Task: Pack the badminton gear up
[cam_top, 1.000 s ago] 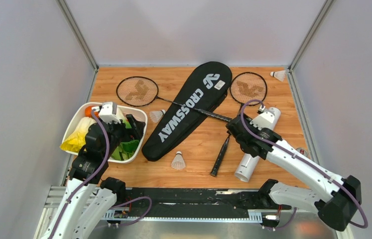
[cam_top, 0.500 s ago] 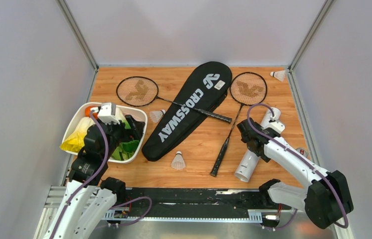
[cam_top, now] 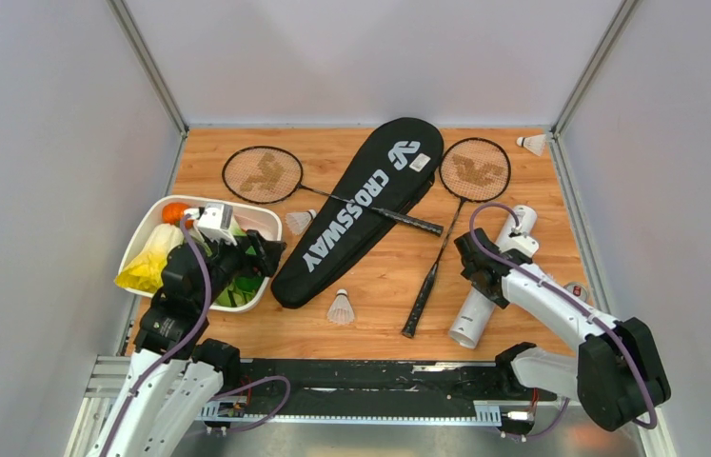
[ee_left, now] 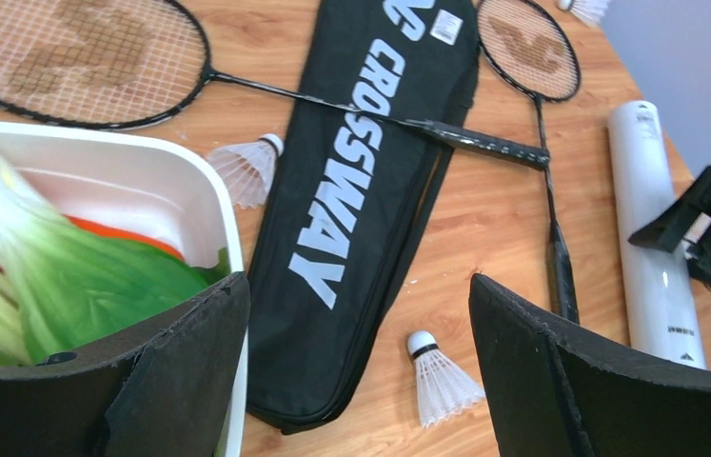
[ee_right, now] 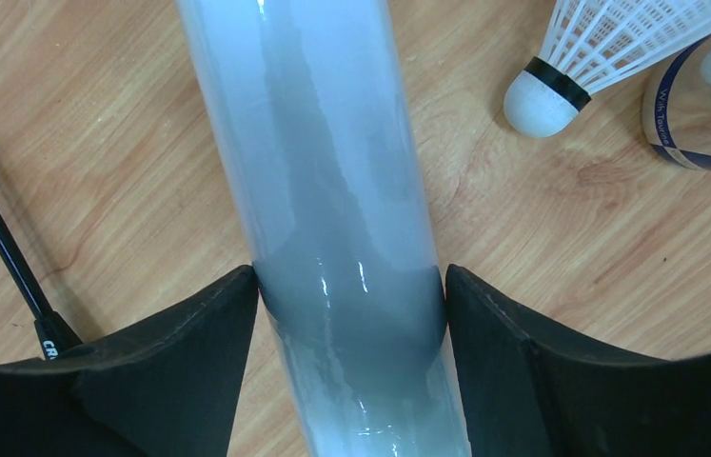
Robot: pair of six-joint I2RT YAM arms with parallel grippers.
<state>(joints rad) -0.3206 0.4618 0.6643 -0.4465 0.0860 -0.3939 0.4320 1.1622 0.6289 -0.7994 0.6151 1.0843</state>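
Tube (ee_right: 323,171): long, white, glossy, w/ open end.

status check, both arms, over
Left jaws open, empty, above white tray edge. Right jaws closed on white tube, tube lying on table. Shuttlecock beside tube, clear of grip.

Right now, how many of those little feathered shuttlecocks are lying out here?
4: tray-side shuttlecock between the white tray and bag; near shuttlecock in front of the bag; corner shuttlecock far right; fourth shuttlecock beside the tube. Others may be hidden.
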